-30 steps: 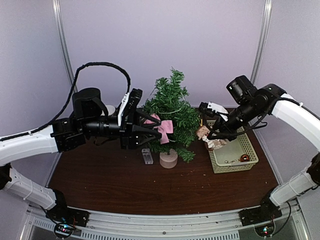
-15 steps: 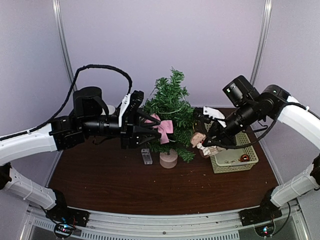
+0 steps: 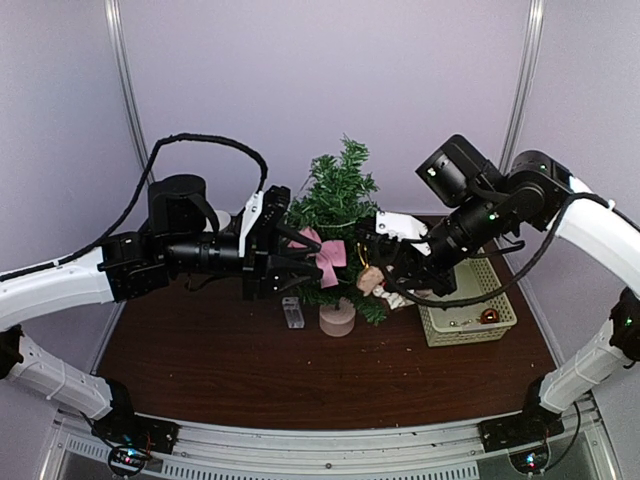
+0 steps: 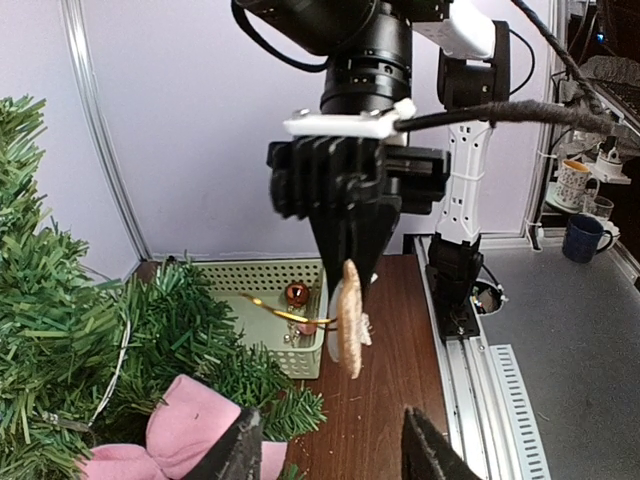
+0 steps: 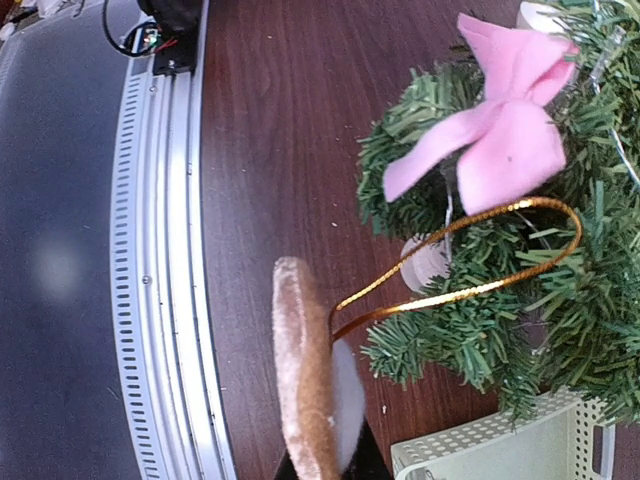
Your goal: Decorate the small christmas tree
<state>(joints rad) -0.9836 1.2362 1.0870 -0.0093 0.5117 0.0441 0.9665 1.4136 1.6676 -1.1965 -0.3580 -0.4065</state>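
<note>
Shows the right gripper (image 4: 352,268) pinched tight on a flat tan ornament (image 4: 350,335) with a gold loop (image 4: 290,313), just beside the small christmas tree (image 3: 340,200), mid-table (image 3: 200,370) toward its far edge. Shows the left gripper (image 4: 335,450) half spread, holding nothing, beside a pink bow (image 3: 328,255). Places a pale green basket (image 3: 495,290) at the right edge, containing a reddish ball (image 3: 489,316).

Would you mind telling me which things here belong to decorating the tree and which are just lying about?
Job: small christmas tree; pink bow on it; tan ornament with gold loop; green basket; red bauble inside.
Lying about: clear block by the tree's base; white mug, blue mug beyond the table.
</note>
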